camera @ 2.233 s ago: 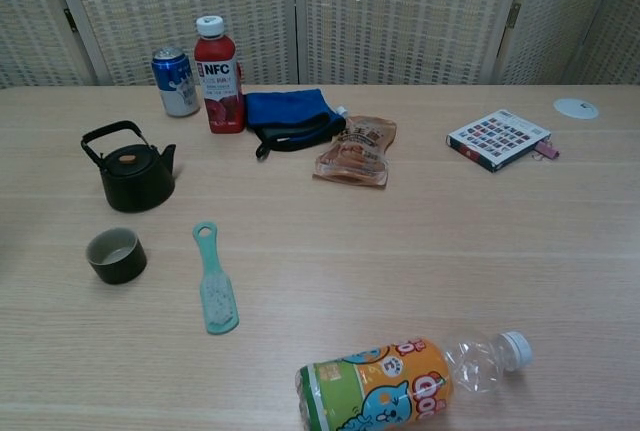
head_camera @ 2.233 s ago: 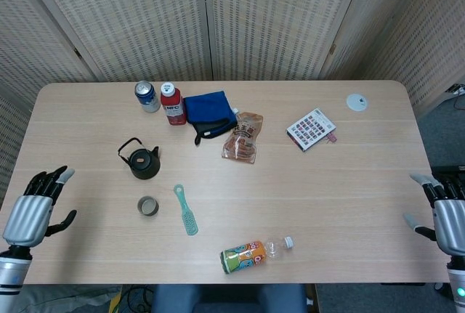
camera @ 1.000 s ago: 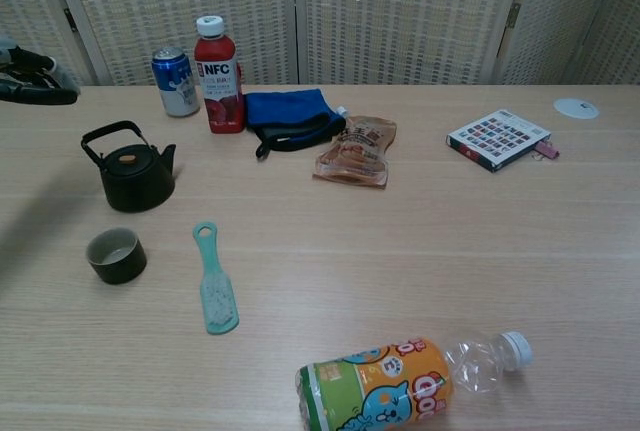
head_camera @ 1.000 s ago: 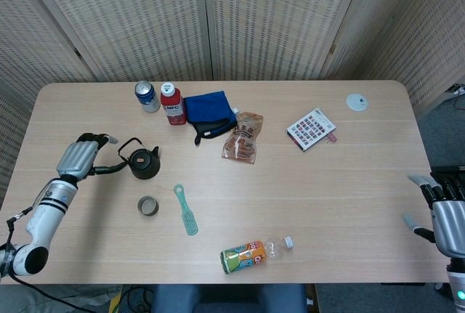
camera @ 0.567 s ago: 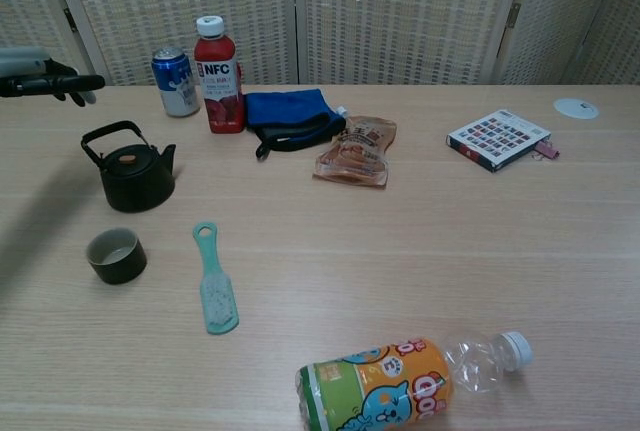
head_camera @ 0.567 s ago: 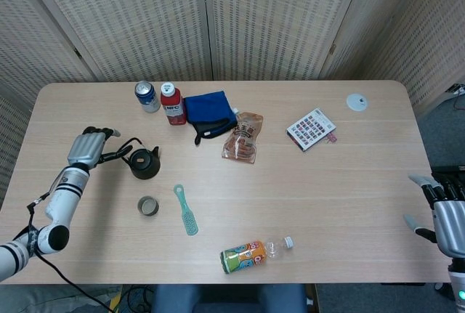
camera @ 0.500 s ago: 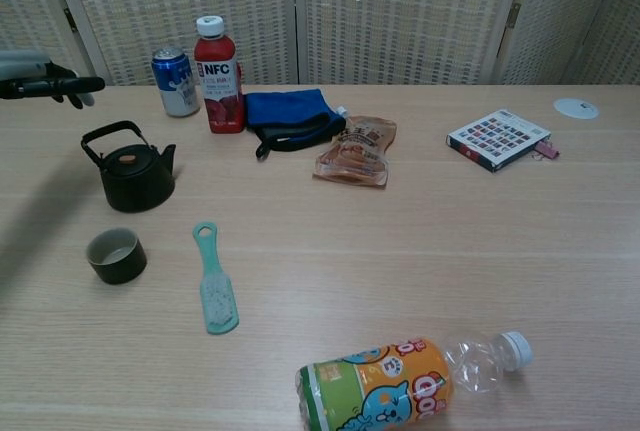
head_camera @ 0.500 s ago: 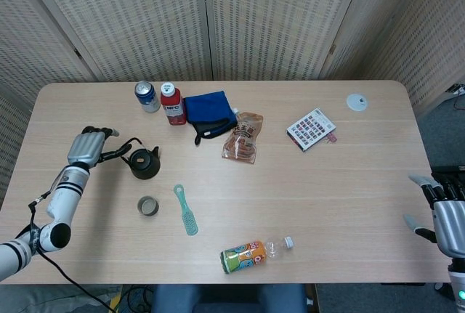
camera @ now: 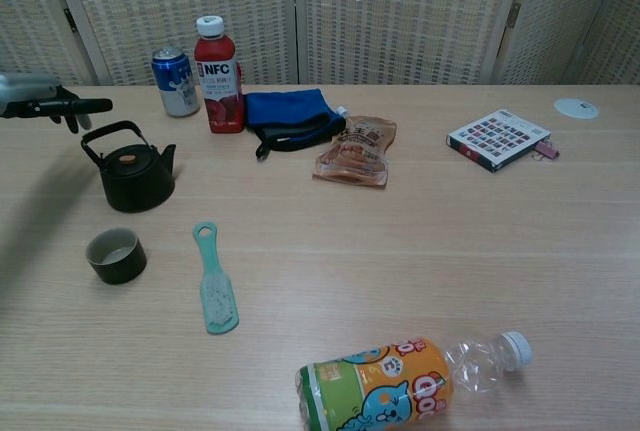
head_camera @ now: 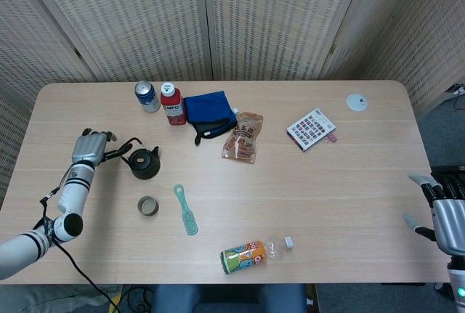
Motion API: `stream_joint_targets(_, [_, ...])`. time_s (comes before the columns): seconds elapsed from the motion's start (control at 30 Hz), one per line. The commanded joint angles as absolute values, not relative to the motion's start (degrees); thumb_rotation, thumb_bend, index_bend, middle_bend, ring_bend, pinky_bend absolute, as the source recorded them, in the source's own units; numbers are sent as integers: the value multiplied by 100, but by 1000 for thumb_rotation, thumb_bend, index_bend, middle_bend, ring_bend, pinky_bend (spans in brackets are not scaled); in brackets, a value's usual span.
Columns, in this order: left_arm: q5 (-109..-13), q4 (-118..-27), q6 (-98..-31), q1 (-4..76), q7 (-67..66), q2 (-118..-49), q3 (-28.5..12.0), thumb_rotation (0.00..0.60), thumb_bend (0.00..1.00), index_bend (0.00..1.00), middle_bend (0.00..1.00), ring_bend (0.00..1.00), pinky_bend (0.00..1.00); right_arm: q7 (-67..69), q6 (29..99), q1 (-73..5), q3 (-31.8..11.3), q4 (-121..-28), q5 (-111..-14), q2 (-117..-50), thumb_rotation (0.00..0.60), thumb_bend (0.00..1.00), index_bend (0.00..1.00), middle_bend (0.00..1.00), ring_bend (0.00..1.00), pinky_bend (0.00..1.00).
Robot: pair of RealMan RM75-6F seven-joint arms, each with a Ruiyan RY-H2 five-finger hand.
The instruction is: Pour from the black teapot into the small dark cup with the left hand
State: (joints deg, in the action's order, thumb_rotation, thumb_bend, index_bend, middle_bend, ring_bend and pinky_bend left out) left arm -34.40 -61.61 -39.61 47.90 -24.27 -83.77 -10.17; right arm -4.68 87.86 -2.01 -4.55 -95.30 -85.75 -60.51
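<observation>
The left hand (head_camera: 89, 146) is hovering with fingers spread, holding nothing, just left of the black teapot (head_camera: 144, 163) and its handle, which is sitting upright on the surface (head_camera: 305, 182) just behind the small dark cup (head_camera: 148, 206), while the right hand (head_camera: 445, 211) is hovering open at the far right edge.

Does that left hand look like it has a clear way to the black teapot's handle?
Probably yes. The left hand hovers open just left of the black teapot, fingers pointing at its handle, and nothing lies between them.
</observation>
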Motion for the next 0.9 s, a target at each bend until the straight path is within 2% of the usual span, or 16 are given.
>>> stream_joint_targets(0.03, [-3442, -6134, -3927, 4817, -2453, -8415, -986, 0, 70, 292, 279, 209, 37, -467, 8777, -202, -455, -9522, -8564, -6054, 600, 149, 239, 293, 159, 176])
stream_joint_targets(0.37, [-3471, -6035, -3775, 4945, -2447, -8612, -928, 0, 67, 309, 289, 216, 33, -369, 8806, -162, -448, -9438, -8531, -6065, 600, 149, 240, 294, 159, 176])
stream_joint_targets(0.67, [-4044, -6188, -3775, 4892, -1862, -8582, -1078, 0, 66, 377, 349, 260, 32, -322, 8856, -117, -446, -9399, -8515, -6073, 600, 149, 240, 294, 159, 176])
stream_joint_targets(0.9, [-4352, -6449, -3710, 4827, -1367, -8435, -1214, 0, 67, 391, 368, 272, 32, -307, 8854, -124, -450, -9389, -8533, -6089, 600, 150, 240, 294, 159, 176])
